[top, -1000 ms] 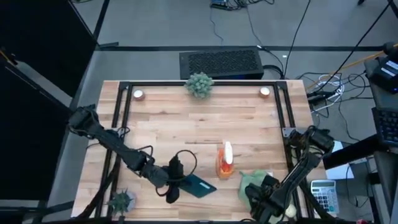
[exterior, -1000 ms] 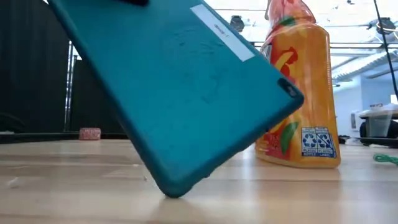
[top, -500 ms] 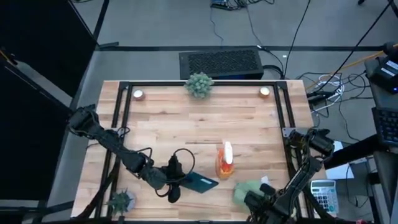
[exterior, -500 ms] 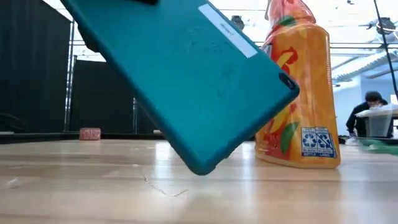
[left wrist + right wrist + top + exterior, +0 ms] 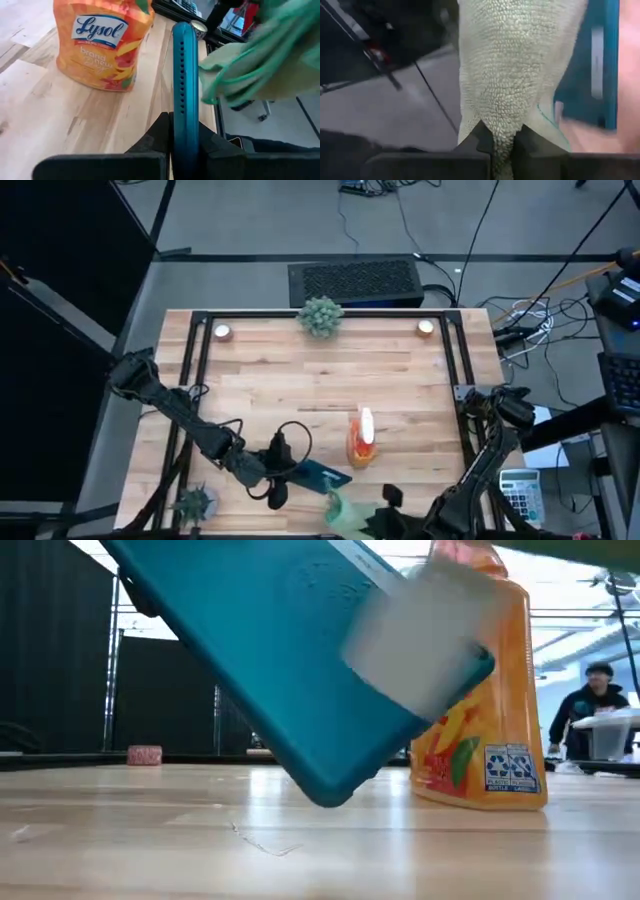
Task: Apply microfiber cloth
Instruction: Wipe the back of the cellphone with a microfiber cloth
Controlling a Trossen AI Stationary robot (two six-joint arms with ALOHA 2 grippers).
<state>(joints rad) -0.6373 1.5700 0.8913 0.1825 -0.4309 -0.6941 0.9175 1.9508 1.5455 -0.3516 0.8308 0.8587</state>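
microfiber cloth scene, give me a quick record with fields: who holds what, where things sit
left pincer: shut on the teal tablet, gripping its edge, tablet tilted above the table near the front edge
right pincer: shut on the microfiber cloth, cloth hanging from it
cloth position: near the front edge, beside the tablet's right end
contact: cannot tell if the cloth touches the tablet
spray bottle: orange, upright, behind the tablet
plant ball: at the table's far edge
small plant: front left corner
person: in the room behind
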